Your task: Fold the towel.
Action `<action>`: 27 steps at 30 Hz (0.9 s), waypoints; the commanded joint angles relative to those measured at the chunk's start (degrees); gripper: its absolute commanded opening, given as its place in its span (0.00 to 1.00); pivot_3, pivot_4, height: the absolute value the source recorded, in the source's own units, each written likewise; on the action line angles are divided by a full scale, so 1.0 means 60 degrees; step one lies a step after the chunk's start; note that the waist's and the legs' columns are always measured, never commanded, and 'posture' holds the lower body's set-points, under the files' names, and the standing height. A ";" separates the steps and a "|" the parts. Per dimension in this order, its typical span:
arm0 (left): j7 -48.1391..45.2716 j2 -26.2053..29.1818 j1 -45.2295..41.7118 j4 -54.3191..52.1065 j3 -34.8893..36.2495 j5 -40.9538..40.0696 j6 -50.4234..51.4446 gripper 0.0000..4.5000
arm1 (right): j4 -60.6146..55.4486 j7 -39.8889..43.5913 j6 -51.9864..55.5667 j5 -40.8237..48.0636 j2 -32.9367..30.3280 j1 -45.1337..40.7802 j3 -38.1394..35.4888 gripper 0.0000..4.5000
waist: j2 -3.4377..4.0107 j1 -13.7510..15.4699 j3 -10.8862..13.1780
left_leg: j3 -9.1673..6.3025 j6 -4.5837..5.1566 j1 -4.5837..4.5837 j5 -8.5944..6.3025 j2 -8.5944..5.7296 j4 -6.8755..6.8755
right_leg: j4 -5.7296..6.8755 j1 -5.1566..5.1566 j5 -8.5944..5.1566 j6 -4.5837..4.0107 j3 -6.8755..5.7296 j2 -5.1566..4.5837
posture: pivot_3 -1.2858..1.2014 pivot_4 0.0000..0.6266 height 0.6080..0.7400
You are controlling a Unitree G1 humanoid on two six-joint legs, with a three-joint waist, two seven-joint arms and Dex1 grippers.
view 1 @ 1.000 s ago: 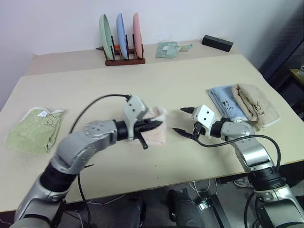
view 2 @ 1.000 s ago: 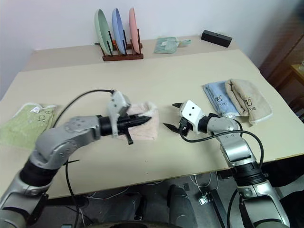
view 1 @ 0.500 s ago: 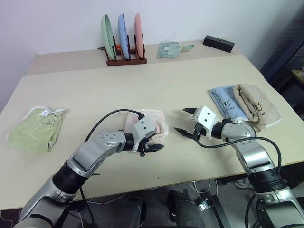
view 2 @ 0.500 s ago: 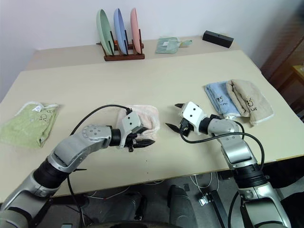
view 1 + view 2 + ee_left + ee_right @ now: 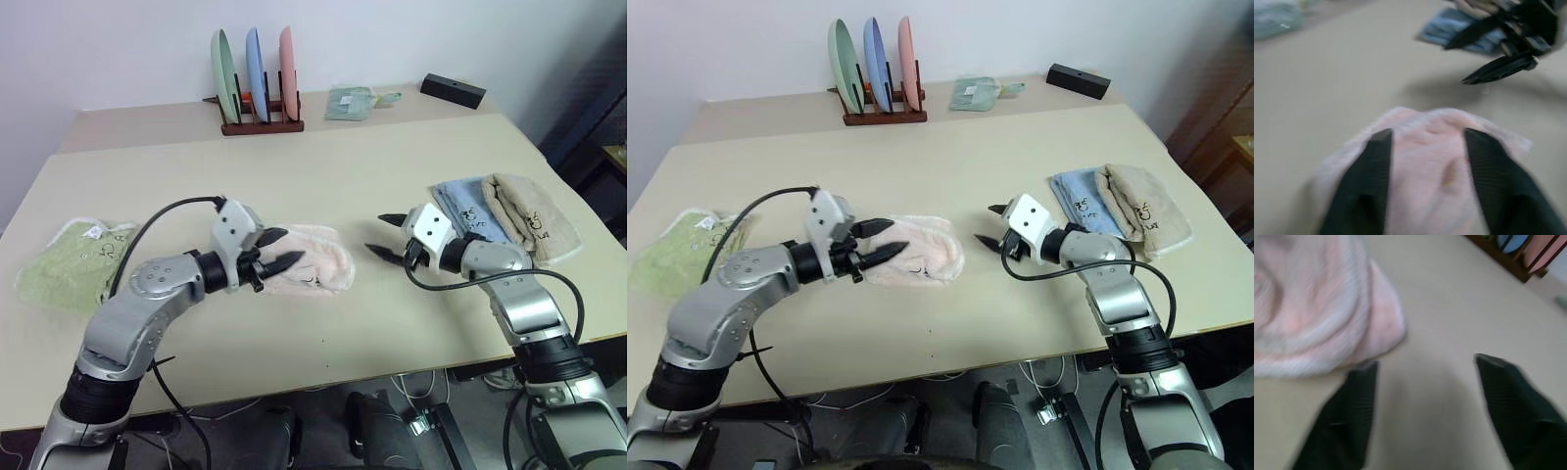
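Note:
The pale pink towel (image 5: pixel 312 270) lies in a folded, rounded bundle at the middle of the table (image 5: pixel 323 176). My left gripper (image 5: pixel 284 247) hovers over the towel's left end, pointing right along it, jaws open. In the left wrist view its fingers (image 5: pixel 1364 191) straddle the pink towel (image 5: pixel 1425 166) with nothing pinched. My right gripper (image 5: pixel 379 233) is open just right of the towel, apart from it, and points left. The right wrist view shows its fingers (image 5: pixel 1347 416) above bare tabletop, with the towel's edge (image 5: pixel 1317 323) ahead.
A light green towel (image 5: pixel 64 271) lies at the table's left edge. Folded blue (image 5: pixel 462 217) and beige (image 5: pixel 529 225) towels sit at the right. At the back stand a plate rack (image 5: pixel 257 73), a small green cloth (image 5: pixel 353 101) and a black box (image 5: pixel 453 90).
My left gripper, shut at the towel a second ago, has opened and drawn back left. The towel now lies wider and flatter. The right gripper's jaws have narrowed a little.

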 commanded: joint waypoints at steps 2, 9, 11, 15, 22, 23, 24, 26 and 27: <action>0.0599 -0.0540 -0.0168 0.0755 -0.0047 0.0414 -0.0132 0.15 | -0.1047 -0.0289 0.1682 0.1548 0.1008 -0.0400 -0.0472 0.04 | 0.0000 -0.0023 0.0000 | -0.0002 -0.0001 0.0001 0.0001 0.0000 0.0001 | 0.0003 -0.0001 0.0001 -0.0001 0.0000 0.0001 | 0.52 0.24 0.99; 0.0111 -0.0906 0.0027 0.2064 -0.0933 0.1181 -0.0915 0.15 | -0.0678 -0.0433 0.2476 0.1487 0.2232 -0.0355 0.0709 0.01 | 0.0002 -0.0033 -0.0002 | -0.0002 0.0001 -0.0001 -0.0001 0.0001 -0.0002 | 0.0005 -0.0009 0.0002 -0.0003 0.0001 0.0003 | 0.52 0.24 0.99; 0.0092 -0.1047 0.0055 0.2519 -0.1034 0.1396 -0.1180 0.15 | -0.0094 -0.0236 0.2116 0.1147 0.2337 -0.0301 0.1122 0.01 | 0.0002 -0.0019 -0.0002 | 0.0000 0.0001 0.0000 0.0000 0.0000 0.0001 | 0.0010 -0.0008 0.0002 -0.0003 0.0000 0.0004 | 0.52 0.24 0.99; 0.0099 -0.1244 0.0222 0.2957 -0.1132 0.1676 -0.1561 0.15 | 0.0990 -0.0110 0.1441 0.0607 0.2370 -0.0211 0.1598 0.01 | 0.0002 -0.0020 -0.0002 | -0.0001 0.0001 -0.0005 0.0000 -0.0005 0.0003 | 0.0009 -0.0011 0.0003 -0.0003 -0.0004 -0.0001 | 0.52 0.24 0.99; 0.0046 -0.1511 0.0576 0.3257 -0.1170 0.1926 -0.1818 0.15 | 0.1785 -0.0048 0.0795 -0.0048 0.2366 -0.0126 0.1888 0.01 | 0.0007 -0.0036 -0.0020 | -0.0001 0.0000 0.0012 0.0000 -0.0003 0.0003 | 0.0013 0.0001 0.0003 -0.0003 -0.0004 0.0002 | 0.52 0.24 0.99; 0.0021 -0.1495 0.0659 0.3258 -0.1202 0.1970 -0.1831 0.15 | 0.1763 -0.0024 0.0727 -0.0067 0.2365 -0.0100 0.1877 0.01 | 0.0007 -0.0037 -0.0028 | -0.0001 0.0000 0.0015 0.0000 -0.0003 0.0003 | 0.0013 0.0005 0.0002 -0.0003 -0.0003 0.0002 | 0.52 0.24 0.99; 0.0002 -0.1468 0.0730 0.3254 -0.1240 0.2033 -0.1871 0.15 | 0.1720 0.0007 0.0628 -0.0078 0.2353 -0.0075 0.1867 0.01 | 0.0009 -0.0037 -0.0034 | -0.0001 0.0000 0.0016 0.0000 -0.0003 0.0003 | 0.0012 0.0006 0.0002 -0.0003 -0.0004 0.0002 | 0.52 0.24 0.99; -0.0023 -0.1433 0.0838 0.3178 -0.1265 0.2105 -0.1948 0.15 | 0.1518 0.0091 0.0461 0.0003 0.2329 -0.0053 0.1768 0.01 | 0.0011 -0.0037 -0.0037 | -0.0001 0.0001 0.0016 -0.0001 -0.0003 0.0003 | 0.0012 0.0006 0.0002 -0.0003 -0.0003 0.0002 | 0.52 0.24 0.99; -0.0024 -0.1437 0.0872 0.3112 -0.1229 0.2094 -0.1977 0.15 | 0.1423 0.0140 0.0419 0.0078 0.2329 -0.0070 0.1691 0.01 | 0.0011 -0.0037 -0.0037 | -0.0001 0.0001 0.0016 -0.0001 -0.0003 0.0002 | 0.0012 0.0006 0.0003 -0.0003 -0.0003 0.0002 | 0.52 0.24 0.99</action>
